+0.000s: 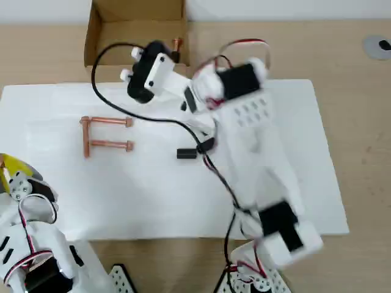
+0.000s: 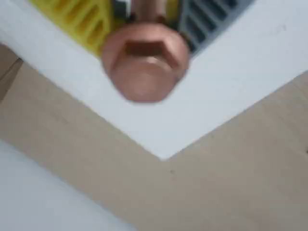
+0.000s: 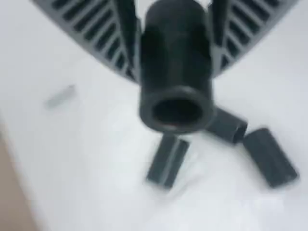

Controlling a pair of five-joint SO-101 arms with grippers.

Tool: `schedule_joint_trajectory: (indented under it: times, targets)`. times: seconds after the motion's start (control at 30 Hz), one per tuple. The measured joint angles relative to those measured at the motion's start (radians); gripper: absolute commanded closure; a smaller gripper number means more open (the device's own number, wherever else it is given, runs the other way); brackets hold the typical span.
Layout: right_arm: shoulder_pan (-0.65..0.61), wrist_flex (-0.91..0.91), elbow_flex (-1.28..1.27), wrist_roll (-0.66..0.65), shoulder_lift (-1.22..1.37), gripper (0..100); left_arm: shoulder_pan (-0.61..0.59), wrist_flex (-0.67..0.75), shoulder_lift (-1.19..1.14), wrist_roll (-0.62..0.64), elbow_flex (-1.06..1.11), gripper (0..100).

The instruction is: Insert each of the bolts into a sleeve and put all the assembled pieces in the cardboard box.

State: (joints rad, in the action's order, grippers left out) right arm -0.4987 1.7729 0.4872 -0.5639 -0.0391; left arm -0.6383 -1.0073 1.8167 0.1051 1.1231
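1. Bolt [image 2: 144, 62]: the copper one for this step is clamped in the left gripper [image 2: 147, 43], between its yellow and grey jaws. Its hex head faces the wrist camera, above a corner of the white mat [image 2: 231, 82]. The shank runs up between the jaws, so I cannot tell how much of it is free.
2. The right gripper [image 3: 175, 72] is closed on a black sleeve [image 3: 175, 103]. The open bore faces its wrist camera, above three loose sleeves [image 3: 167, 161] lying on the mat.
3. From above, the left arm [image 1: 30, 244] sits low at the mat's near left corner. The right arm [image 1: 256, 140] stretches far across toward the cardboard box [image 1: 91, 43]. The two held parts look well apart, so they likely need to meet over the open middle of the mat.
4. Line up the axes before closing the gap. The bore should face the shank tip squarely; a tilted approach would probably jam at the sleeve's rim.
5. Hold one part steady and move only the other, slowly and straight along the shared axis.
6. Keep both grips firm. If the sleeve binds, back off and realign; do not push harder.
7. Stay clear of the three loose bolts [image 1: 107, 134] on the mat's left side, so a passing arm does not scatter them.
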Motion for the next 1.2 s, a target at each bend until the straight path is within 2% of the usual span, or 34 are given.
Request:
schedule_joint_trajectory:
  times: [0.17,0.37,0.5,0.63,0.77,0.9,1.2]
  targets:
    - [-0.064,0.0,-0.094,0.18,-0.279,98.8,0.138,0.044,0.0,0.012,0.0,99]
    - [-0.169,-0.035,-0.304,0.269,-0.606,98.8,0.33,0.149,0.0,0.012,0.003,99]
    - [-0.212,-0.138,-0.549,0.33,-0.822,98.8,0.404,0.25,0.0,0.012,0.041,99]
    - [-0.252,-0.324,-0.905,0.362,-1.023,98.8,0.47,0.311,0.0,0.012,0.046,99]
    - [-0.301,-0.552,-1.257,0.405,-1.204,98.8,0.539,0.316,0.0,0.012,0.046,99]
    - [-0.353,-0.723,-1.49,0.496,-1.272,98.8,0.618,0.281,-0.002,0.012,0.026,99]
    - [-0.388,-0.941,-1.625,0.652,-1.231,98.8,0.783,0.127,0.002,0.012,-0.11,99]
